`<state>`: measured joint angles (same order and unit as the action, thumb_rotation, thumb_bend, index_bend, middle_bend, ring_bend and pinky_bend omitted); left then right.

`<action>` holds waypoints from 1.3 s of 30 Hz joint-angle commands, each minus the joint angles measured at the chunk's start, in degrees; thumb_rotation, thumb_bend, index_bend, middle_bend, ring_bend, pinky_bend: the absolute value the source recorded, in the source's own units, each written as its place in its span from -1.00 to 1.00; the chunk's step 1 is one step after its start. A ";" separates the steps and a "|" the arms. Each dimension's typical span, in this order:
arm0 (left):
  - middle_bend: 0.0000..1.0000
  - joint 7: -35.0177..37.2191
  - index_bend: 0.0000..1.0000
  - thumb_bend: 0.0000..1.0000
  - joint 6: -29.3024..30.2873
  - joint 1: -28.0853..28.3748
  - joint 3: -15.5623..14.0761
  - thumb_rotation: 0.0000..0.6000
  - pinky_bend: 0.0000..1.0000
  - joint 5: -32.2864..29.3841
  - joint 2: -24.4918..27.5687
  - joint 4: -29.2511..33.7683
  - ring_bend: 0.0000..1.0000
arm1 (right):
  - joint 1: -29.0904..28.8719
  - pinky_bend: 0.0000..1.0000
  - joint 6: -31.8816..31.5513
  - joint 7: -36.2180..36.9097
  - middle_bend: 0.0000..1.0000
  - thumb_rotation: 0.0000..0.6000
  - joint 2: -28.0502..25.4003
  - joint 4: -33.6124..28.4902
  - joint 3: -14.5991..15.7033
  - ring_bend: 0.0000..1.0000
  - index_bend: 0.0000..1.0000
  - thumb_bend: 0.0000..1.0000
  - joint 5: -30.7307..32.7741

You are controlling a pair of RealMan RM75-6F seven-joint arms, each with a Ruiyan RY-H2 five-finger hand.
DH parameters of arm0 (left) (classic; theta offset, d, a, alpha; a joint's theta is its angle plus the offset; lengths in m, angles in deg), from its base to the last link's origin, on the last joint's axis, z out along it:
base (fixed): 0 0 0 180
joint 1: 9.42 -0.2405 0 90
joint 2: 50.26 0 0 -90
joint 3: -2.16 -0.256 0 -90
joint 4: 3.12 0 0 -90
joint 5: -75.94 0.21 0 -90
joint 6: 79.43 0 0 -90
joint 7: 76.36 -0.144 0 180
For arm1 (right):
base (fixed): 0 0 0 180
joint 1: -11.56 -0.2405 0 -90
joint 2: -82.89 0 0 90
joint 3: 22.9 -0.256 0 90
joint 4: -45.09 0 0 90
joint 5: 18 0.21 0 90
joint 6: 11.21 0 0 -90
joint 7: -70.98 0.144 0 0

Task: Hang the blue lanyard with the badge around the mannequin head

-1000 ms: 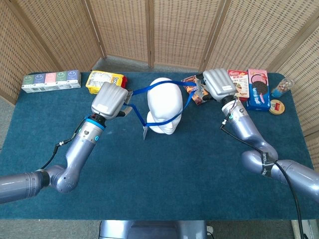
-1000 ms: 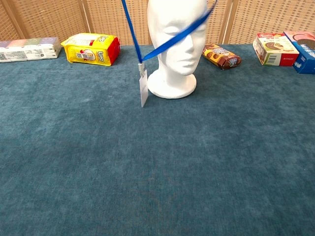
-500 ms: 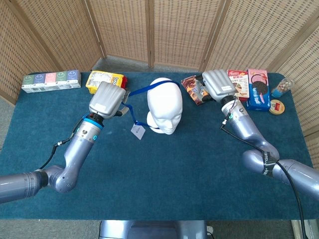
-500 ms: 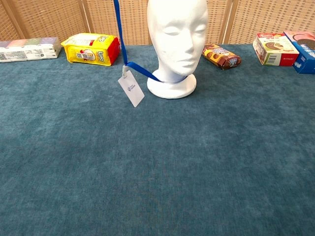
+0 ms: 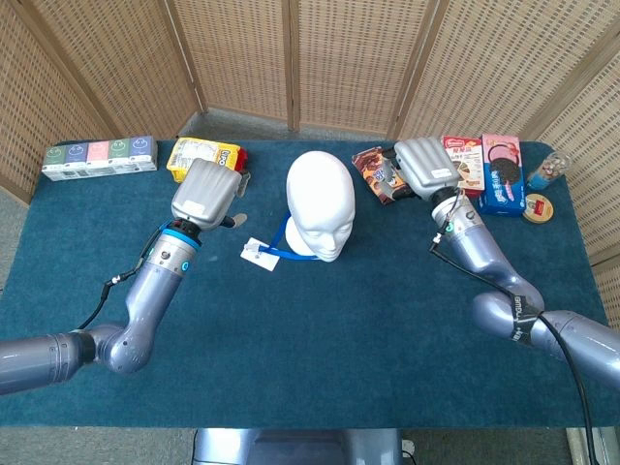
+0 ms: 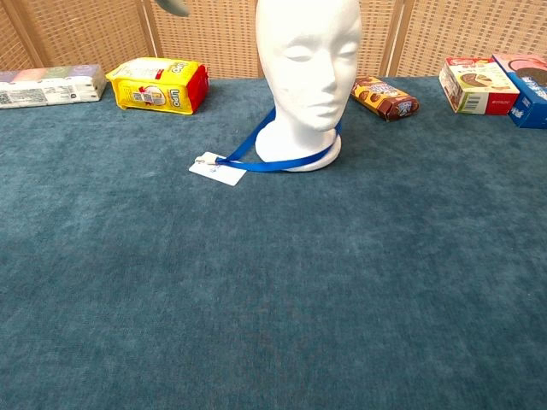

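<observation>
Blue cloth table (image 5: 320, 329): lanyard (image 6: 282, 162) rings mannequin head (image 6: 308, 60), badge (image 6: 217, 168) flat. Left hand (image 5: 206, 194), right hand (image 5: 423, 167) hold nothing, finger spread can't tell. Hang looks done; you pull arms clear w/o snagging.

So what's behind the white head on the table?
Behind the mannequin head stands a woven screen, and off to the side lies a brown snack pack. The blue lanyard loops round its base; the back part of the loop is hidden.
</observation>
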<state>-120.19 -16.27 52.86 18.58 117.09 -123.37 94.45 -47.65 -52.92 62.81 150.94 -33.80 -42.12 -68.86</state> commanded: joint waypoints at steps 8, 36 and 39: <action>1.00 3.04 0.04 -0.73 1.12 -1.65 -0.15 0.68 1.00 0.53 0.55 1.05 1.00 | 0.60 1.00 -1.85 0.44 1.00 0.81 -0.11 -0.63 -0.29 1.00 0.25 -0.27 -0.02; 0.63 20.80 -0.03 -0.73 14.52 -22.43 -7.13 0.47 0.53 14.73 8.76 14.78 0.47 | 15.13 0.98 -19.39 5.84 0.63 0.81 -4.99 -14.29 1.47 0.84 0.24 -0.26 -8.06; 0.53 23.38 -0.04 -0.74 17.21 -26.66 -9.69 0.45 0.34 18.21 9.42 15.86 0.36 | 17.98 0.91 -22.70 4.65 0.60 0.82 -5.47 -17.15 2.98 0.78 0.24 -0.26 -9.61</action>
<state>-98.69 -1.06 28.78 10.83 133.11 -114.75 109.20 -31.40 -73.76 68.30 145.99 -49.23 -40.28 -77.30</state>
